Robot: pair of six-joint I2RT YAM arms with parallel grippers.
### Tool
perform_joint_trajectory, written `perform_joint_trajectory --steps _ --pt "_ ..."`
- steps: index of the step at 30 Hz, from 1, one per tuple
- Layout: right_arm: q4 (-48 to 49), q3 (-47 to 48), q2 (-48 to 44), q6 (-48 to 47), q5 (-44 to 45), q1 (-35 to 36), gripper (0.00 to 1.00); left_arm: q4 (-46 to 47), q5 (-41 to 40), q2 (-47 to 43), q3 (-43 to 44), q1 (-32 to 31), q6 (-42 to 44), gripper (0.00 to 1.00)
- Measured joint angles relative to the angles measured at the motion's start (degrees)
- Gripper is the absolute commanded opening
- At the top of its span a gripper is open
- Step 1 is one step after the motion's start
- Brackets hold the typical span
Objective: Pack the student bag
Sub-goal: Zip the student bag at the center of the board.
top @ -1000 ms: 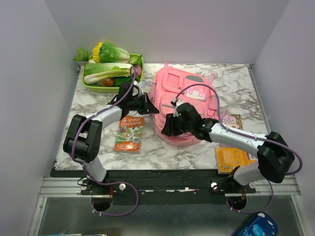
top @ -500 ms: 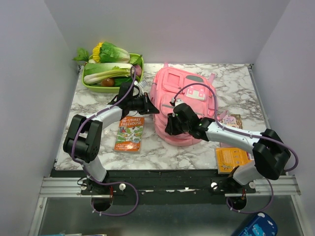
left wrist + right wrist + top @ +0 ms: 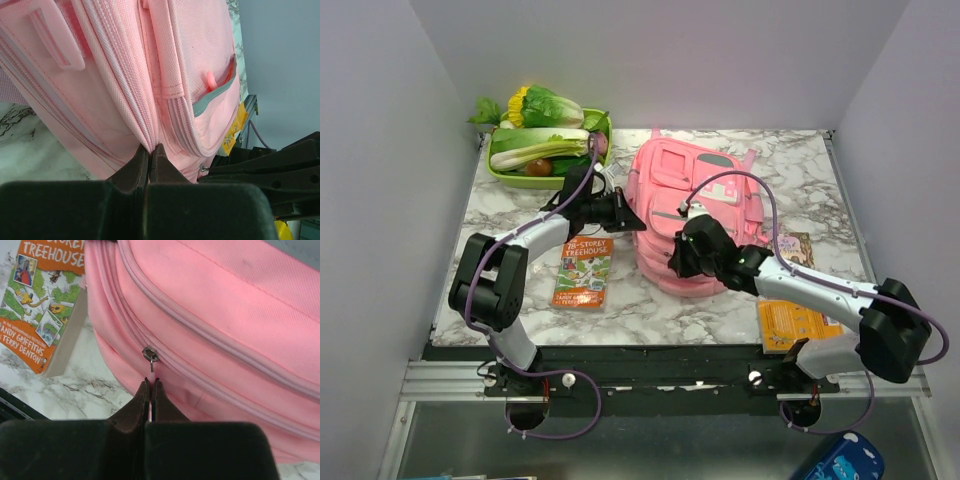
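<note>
Pinching a side seam of the student bag (image 3: pixel 695 200), which lies zipped on the table (image 3: pixel 510 215), the left fingers (image 3: pixel 150 150) anchor it while the right fingers (image 3: pixel 150 385) press together just under a zip pull (image 3: pixel 150 359), the Treehouse book (image 3: pixel 583 272) beside them unpacked, so packing looks barely begun.

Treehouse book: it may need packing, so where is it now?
In the top view the Treehouse book lies flat on the table, just left of the student bag, toward the near edge.
</note>
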Motion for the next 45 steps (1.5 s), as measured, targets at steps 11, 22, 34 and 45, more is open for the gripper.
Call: perform_joint_trajectory --steps 11,22,34,45 --pt "-1.6 -5.8 -4.3 -1.3 2.6 0.0 0.01 -3.1 0.7 0.0 1.2 2.4 1.8 0.00" --pt "-6.9 -8.0 -9.1 -2.7 5.4 -5.0 0.01 -6.4 2.3 0.0 3.0 6.5 4.7 0.00" --pt "-8.5 -5.0 -7.5 -6.1 7.7 -16.2 0.01 -11.5 2.9 0.1 6.2 8.1 8.0 0.19" --pt "-6.6 -4.9 -7.5 -8.4 -3.3 -17.1 0.01 -23.8 6.9 -0.1 21.0 8.2 21.7 0.56"
